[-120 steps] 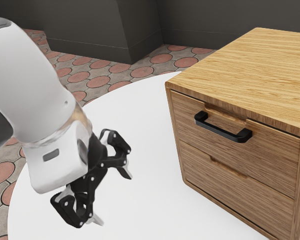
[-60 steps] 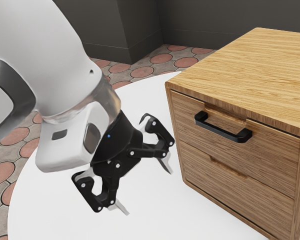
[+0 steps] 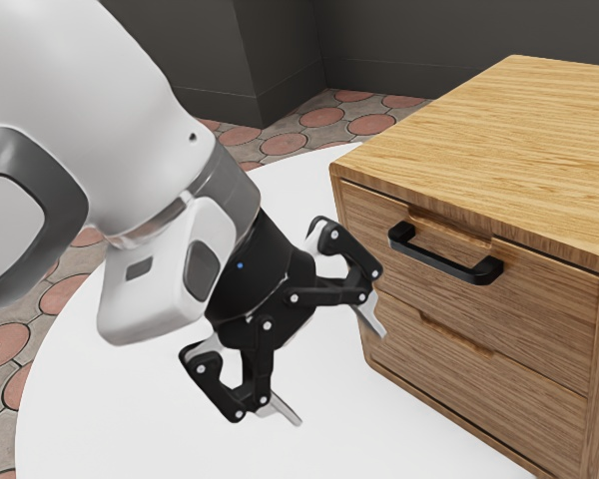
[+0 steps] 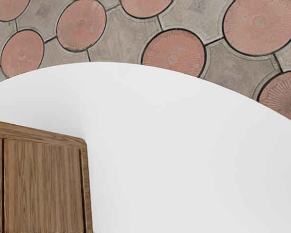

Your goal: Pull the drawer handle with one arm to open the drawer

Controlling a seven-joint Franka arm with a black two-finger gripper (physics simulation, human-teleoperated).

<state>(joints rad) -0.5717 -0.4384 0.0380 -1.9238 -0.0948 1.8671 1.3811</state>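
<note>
Currently the arm fills the near side of the exterior view, with the gripper low over the white table – jaws released, spread wide, nothing between them. One fingertip is up against the cabinet front near the seam between the two drawers; can't tell if it actually touches. The other fingertip hangs lower, just above the tabletop and well short of the cabinet. The drawer handle, a black bar, sits above and just beyond the upper finger, outside the jaws and not gripped. It's mounted on the top drawer, whose front looks flush with the cabinet frame, so shut. The lower drawer is straight ahead of the jaws and also flush. In the wrist view a wooden corner of the cabinet shows just under the hand, then bare table past it, then the table's curved edge. Beyond the jaws and the table edge – paved floor with round reddish tiles, also in the wrist view. Farthest back is a dark wall.
</note>
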